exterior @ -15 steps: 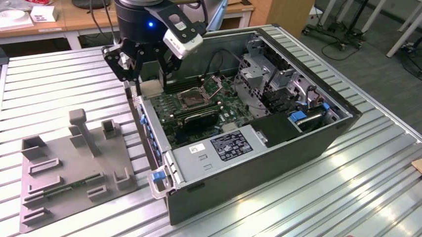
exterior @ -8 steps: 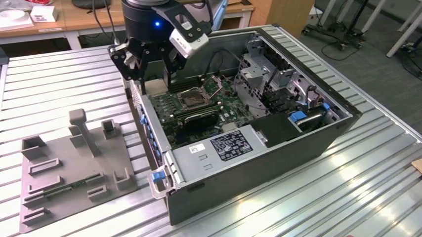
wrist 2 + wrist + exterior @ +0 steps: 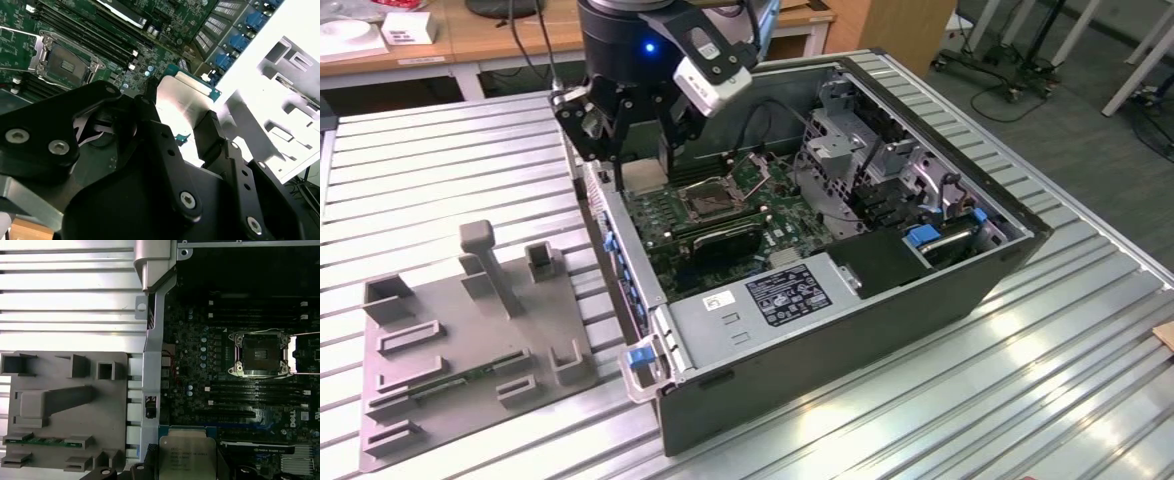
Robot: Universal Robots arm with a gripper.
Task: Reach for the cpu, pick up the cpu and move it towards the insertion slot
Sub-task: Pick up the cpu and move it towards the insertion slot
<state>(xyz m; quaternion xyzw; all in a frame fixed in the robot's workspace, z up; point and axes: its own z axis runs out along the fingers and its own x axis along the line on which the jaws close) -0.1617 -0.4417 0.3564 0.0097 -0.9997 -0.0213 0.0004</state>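
Risks first. The cpu [image 3: 187,456] is pinched by its edges only, so a slip can be caused by any jolt. A drop onto the board [image 3: 774,215] would likely damage both. The case wall [image 3: 607,240] sits just beneath the gripper [image 3: 640,165], so a clip is possible if height is lost in travel. The slot [image 3: 712,203] appears to have its metal frame swung open (judged from the exterior view). A low or skewed approach could strike that frame. Socket contacts could be bent if the chip is brought down tilted. Chip orientation relative to the slot cannot be confirmed.

Gripper state: clenched on the cpu. In the second wrist view a finger [image 3: 212,135] is seen against one edge of the cpu [image 3: 182,97], and another against the opposite edge.

Position: the cpu is held in the air between the fingers, over the board's edge just inside the case wall, at the exterior view's left. The slot lies to the exterior view's right of it and lower, apart from the chip. The fixture [image 3: 467,340] sits on the table [image 3: 454,150] outside the case, well apart from the gripper.
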